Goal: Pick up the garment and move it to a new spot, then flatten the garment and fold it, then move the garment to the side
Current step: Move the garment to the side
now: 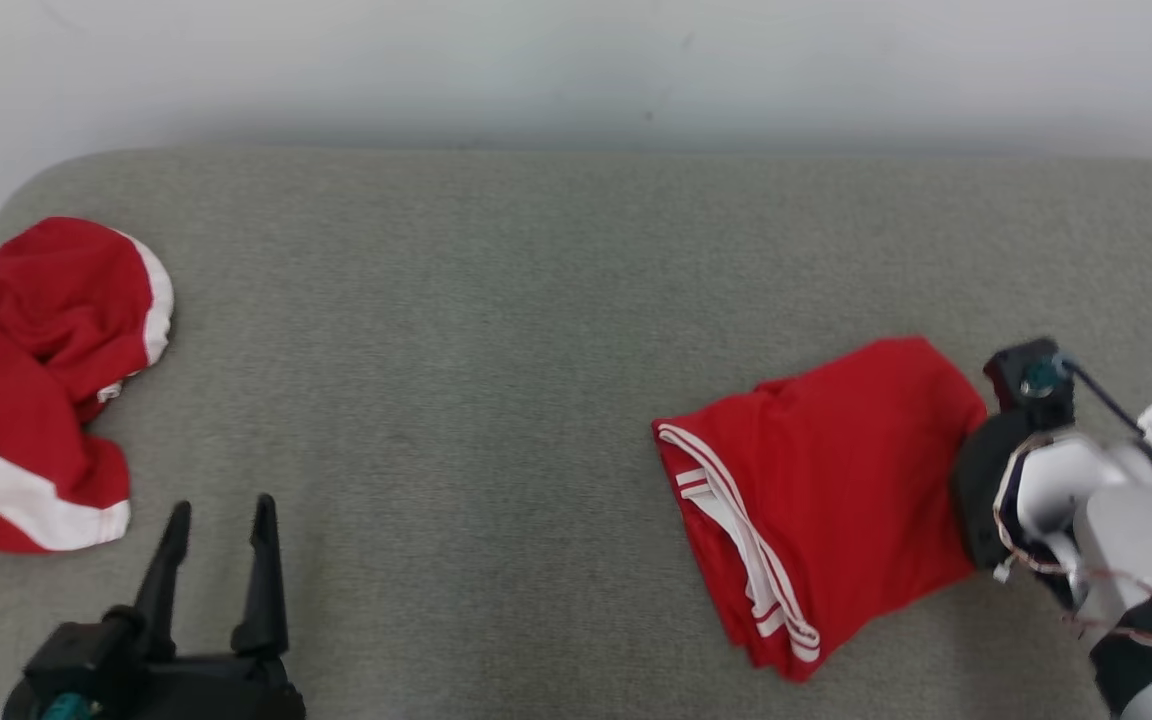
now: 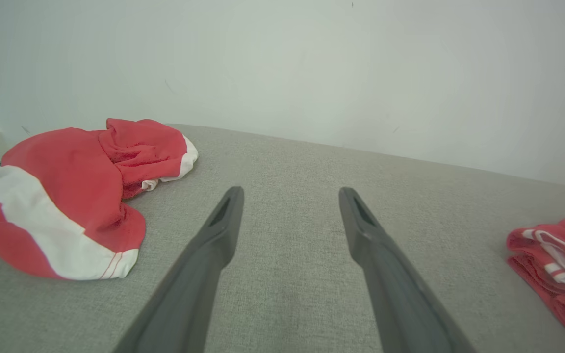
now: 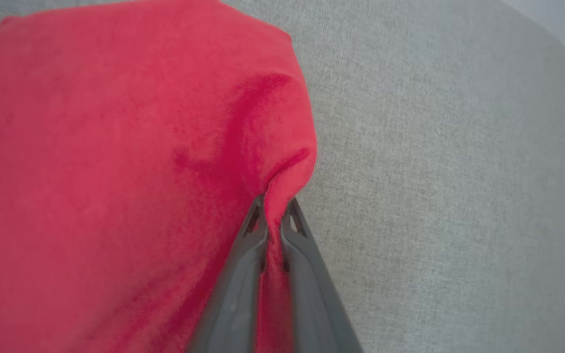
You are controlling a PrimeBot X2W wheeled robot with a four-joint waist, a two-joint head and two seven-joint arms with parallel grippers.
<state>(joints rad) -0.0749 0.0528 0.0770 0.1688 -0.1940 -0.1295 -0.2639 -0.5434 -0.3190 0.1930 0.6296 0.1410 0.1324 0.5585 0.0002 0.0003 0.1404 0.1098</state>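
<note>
Garment (image 1: 826, 480): red, white-striped, folded into a slanted rectangle on grey counter (image 1: 496, 300). Pinched at one edge by right claw (image 3: 273, 214); left claw (image 1: 221, 508) spread wide, empty.

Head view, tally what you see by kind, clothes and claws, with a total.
Folded red garment: 1
Crumpled red-and-white garment: 1
Claws: 2, left claw open, right claw shut on the folded one
Total: 4
</note>
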